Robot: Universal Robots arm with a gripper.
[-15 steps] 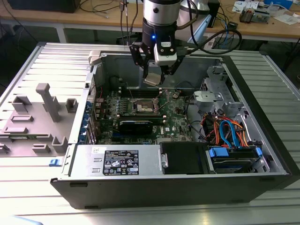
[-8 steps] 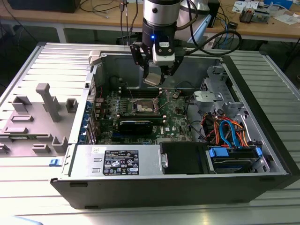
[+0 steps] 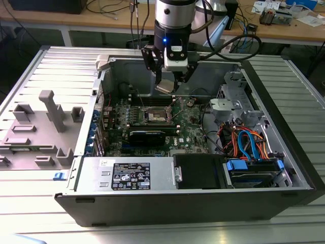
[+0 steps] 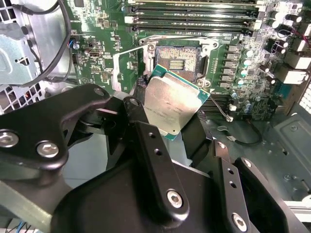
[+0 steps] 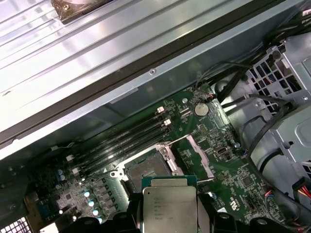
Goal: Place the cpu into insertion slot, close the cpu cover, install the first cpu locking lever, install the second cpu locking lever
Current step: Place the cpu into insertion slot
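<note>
The gripper (image 3: pixel 168 84) hangs in the upper middle of the exterior view, over the open computer case (image 3: pixel 167 203) that lies on its side on the ribbed metal table (image 3: pixel 30 213). It pinches the cpu (image 3: pixel 165 87) by two opposite edges, with the dull silver top showing in both wrist views (image 4: pixel 172 104) (image 5: pixel 170 208). The chip is in the air, well clear of the green board (image 3: pixel 190 133), and in the exterior view it looks tilted rather than level. The insertion slot (image 3: pixel 154 118) sits below the chip, a little lower in the frame and slightly toward the exterior view's left, so the cpu is near the socket but not directly above it. In the second wrist view the slot's dark centre (image 4: pixel 177 59) shows bare just beyond the chip's far corner, and the chip's edges look skewed against the socket's rim, which suggests the two are not yet squared up. The cpu cover (image 4: pixel 127 68) stands raised at one side of the socket, leaving the opening free, and it also appears in the first wrist view (image 5: pixel 197 158). The long black memory slots (image 4: pixel 194 12) run just past the socket.
</note>
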